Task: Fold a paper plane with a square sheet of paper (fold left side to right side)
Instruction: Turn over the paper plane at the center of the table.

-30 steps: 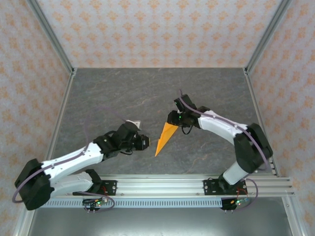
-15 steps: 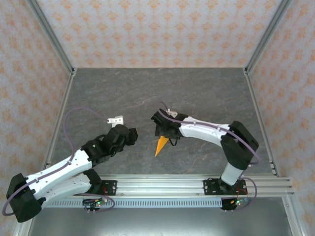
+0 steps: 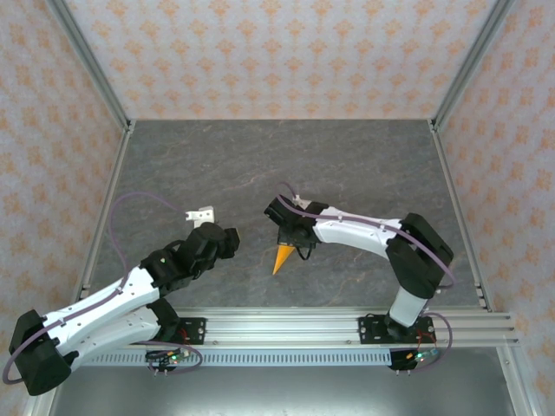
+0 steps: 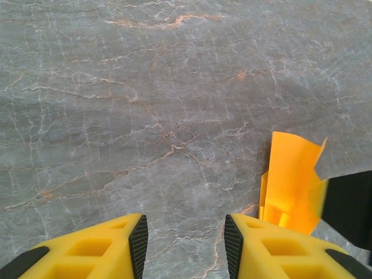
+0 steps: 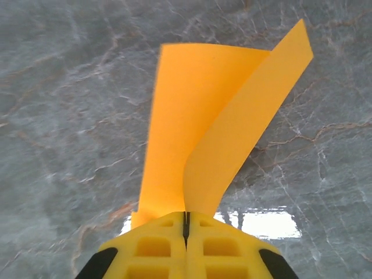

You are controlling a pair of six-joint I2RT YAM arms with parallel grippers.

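The right gripper (image 5: pixel 186 224) is sitting further towards the left arm than a second ago, and far less of the orange point is showing from above, now poking out just below its head. The left gripper (image 4: pixel 185 241) is backing off from the paper and lifting away. The right jaws are pressing fully together on the base of the paper plane (image 5: pixel 197 128), whose two flaps are rising ahead of the fingertips and splaying apart, one curling outward. The left jaws are standing moderately apart over bare table (image 4: pixel 116 87), holding nothing; the paper is lying ahead and just to the right of its right finger. The fold is probably being pinched rather than lying flat, so the crease likely needs pressing. No brand, label or writing is readable.
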